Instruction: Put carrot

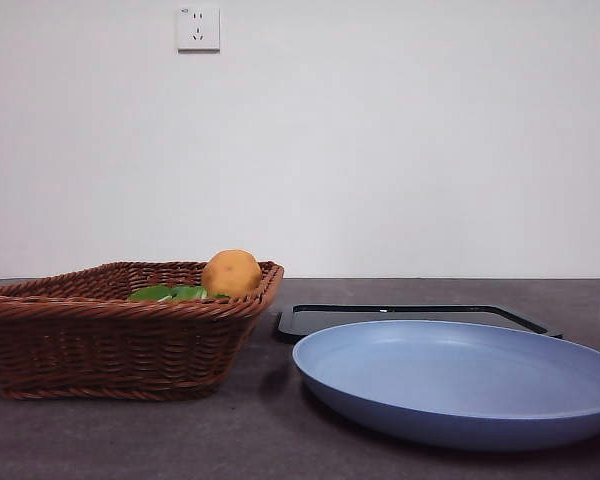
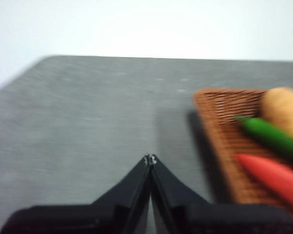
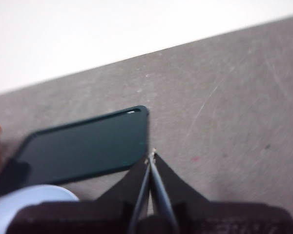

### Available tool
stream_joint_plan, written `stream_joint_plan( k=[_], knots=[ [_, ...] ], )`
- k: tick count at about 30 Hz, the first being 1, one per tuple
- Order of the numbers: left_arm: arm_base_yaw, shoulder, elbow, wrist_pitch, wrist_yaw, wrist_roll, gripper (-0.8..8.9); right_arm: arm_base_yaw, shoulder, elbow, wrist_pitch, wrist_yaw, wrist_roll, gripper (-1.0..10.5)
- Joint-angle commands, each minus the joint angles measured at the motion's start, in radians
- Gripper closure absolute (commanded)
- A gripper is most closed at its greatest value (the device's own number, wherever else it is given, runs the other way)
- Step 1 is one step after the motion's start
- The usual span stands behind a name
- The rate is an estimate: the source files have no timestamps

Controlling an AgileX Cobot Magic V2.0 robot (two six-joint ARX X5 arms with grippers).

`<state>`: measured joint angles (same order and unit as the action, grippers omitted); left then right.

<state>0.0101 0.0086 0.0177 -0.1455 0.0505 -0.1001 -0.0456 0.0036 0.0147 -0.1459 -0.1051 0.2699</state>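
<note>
The carrot (image 2: 276, 176) lies in the brown wicker basket (image 2: 224, 126), red-orange and tapered; its leaf end is cut off by the picture's edge. In the front view the basket (image 1: 110, 340) stands at the left and its rim hides the carrot. My left gripper (image 2: 150, 159) is shut and empty above the bare table beside the basket. My right gripper (image 3: 151, 157) is shut and empty above the table by a corner of the dark tray (image 3: 88, 146). Neither arm shows in the front view.
The basket also holds a round orange-yellow fruit (image 1: 231, 273) and a green item (image 1: 170, 293), both seen in the left wrist view too. A blue plate (image 1: 460, 385) lies at the front right, with the dark flat tray (image 1: 410, 316) behind it.
</note>
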Motion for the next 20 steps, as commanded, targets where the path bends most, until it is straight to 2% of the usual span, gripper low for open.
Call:
stream_joint_plan(
  k=[1,3,5,7,11,15,20],
  knots=[
    [0.002,-0.002,-0.011,0.011,0.113,-0.207,8.05,0.001,-0.004,-0.006,0.011,0.000,0.259,9.4],
    [0.002,-0.002,-0.011,0.015,0.191,-0.246,8.05,0.001,-0.004,-0.006,0.011,0.000,0.337,9.4],
    [0.002,-0.002,-0.011,0.025,0.231,-0.248,8.05,0.001,-0.004,-0.006,0.011,-0.002,0.369,9.4],
    [0.002,-0.002,-0.010,0.026,0.263,-0.253,8.06,0.001,-0.004,-0.005,0.011,-0.043,0.367,9.4],
    [0.002,0.004,0.021,0.011,0.269,-0.325,8.06,0.001,0.000,0.018,-0.002,-0.153,0.368,9.4],
    [0.002,0.051,0.115,-0.056,0.266,-0.327,8.06,0.001,0.051,0.109,-0.089,-0.179,0.364,9.4],
    [0.002,0.209,0.279,-0.131,0.270,-0.321,8.06,0.001,0.183,0.260,-0.174,-0.211,0.311,9.4]
  ],
)
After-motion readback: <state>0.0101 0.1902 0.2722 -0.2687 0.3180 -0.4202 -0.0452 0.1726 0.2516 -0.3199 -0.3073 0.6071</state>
